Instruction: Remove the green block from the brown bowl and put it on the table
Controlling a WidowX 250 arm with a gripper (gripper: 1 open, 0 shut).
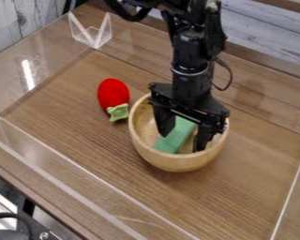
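The brown bowl (178, 163) stands on the table (65, 141), right of centre. Inside it the green block (175, 142) lies leaning against the bowl's inner wall, its upper end hidden behind the gripper. My gripper (187, 127) points straight down into the bowl, open, with one black finger on each side of the block's upper part. I cannot tell whether the fingers touch the block.
A red strawberry-like toy (112, 93) with green leaves lies just left of the bowl. Low clear acrylic walls (27, 155) edge the tabletop, and a small clear stand (91, 33) sits at the back left.
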